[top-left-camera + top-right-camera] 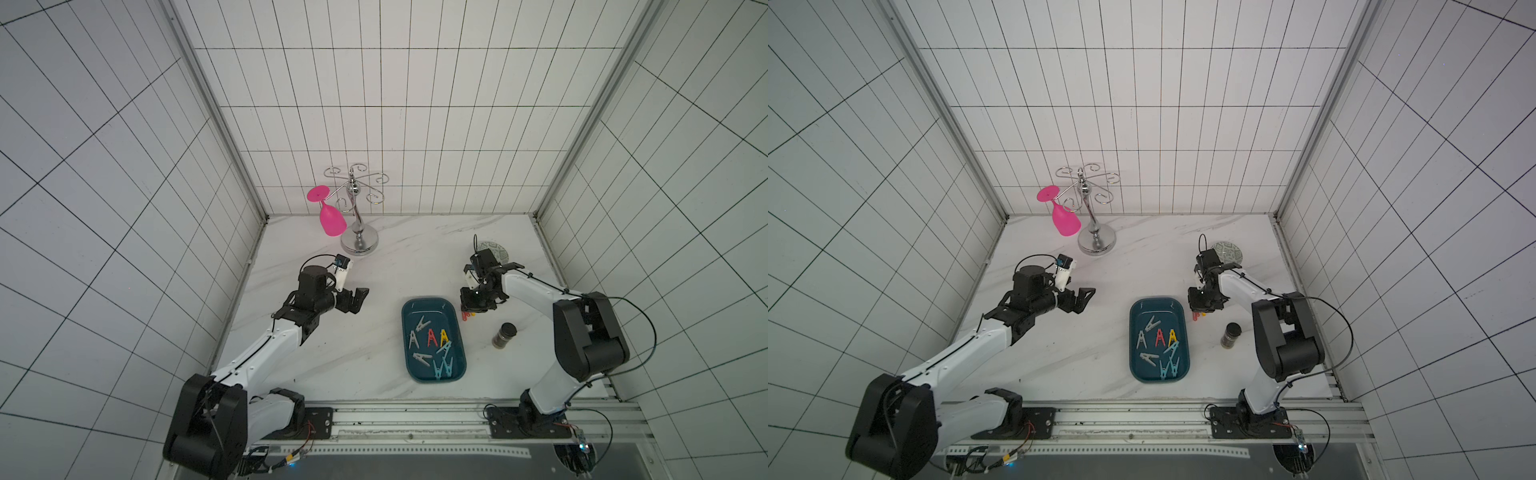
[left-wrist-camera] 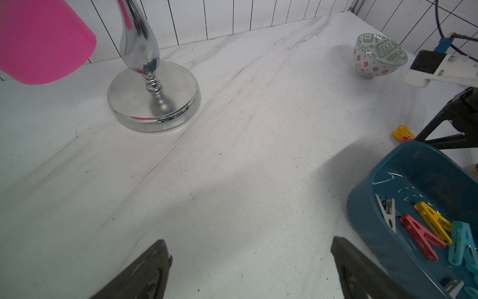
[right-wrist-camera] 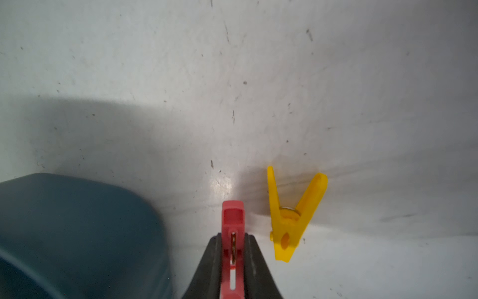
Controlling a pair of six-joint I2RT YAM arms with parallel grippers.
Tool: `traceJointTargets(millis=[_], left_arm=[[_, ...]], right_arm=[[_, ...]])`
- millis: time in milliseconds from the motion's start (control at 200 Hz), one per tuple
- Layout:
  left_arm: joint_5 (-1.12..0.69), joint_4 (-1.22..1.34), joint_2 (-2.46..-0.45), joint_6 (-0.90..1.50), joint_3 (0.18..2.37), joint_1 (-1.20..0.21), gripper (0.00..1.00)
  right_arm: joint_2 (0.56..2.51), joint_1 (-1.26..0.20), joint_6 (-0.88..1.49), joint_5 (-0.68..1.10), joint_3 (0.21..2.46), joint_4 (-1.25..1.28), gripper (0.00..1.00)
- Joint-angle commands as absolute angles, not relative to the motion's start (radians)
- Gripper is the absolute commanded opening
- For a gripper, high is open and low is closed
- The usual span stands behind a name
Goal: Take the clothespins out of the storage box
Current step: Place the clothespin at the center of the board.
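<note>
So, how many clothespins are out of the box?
2: red pin in the right gripper, yellow pin on the table beside it; the gripper may hide more.

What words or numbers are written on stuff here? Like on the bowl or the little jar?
No words or numbers can be read anywhere.
bowl: green maze squiggles inside, orange shapes outside. It is only a pattern, not letters.
dark jar: too small to tell whether it has a label.
storage box: plain, no writing.
red clothespin in the right claw: plain, no writing.
</note>
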State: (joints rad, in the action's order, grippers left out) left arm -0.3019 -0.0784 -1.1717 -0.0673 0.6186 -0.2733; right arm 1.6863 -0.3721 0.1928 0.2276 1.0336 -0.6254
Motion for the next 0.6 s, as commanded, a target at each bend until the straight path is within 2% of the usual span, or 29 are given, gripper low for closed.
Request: traceJointTargets(millis=[0,275,595], left_arm=[[-0.295,-0.058,-1.153,-0.063,0.606,-0.277,0.98],[-0.291,-0.058,-1.155,-0.063,0.603,-0.276,0.98],[-0.294,-0.054,-1.163,-0.058,0.606,-0.276,0.98]], right_arm=[[1.704,-0.364,0.18,0.212,1.04,-0.635,0.21],[1.642,-0.365,0.17,0.189,1.069,-0.689,0.33],[1.476,-0.417,0.176,0.211,1.099,-0.771,0.35]])
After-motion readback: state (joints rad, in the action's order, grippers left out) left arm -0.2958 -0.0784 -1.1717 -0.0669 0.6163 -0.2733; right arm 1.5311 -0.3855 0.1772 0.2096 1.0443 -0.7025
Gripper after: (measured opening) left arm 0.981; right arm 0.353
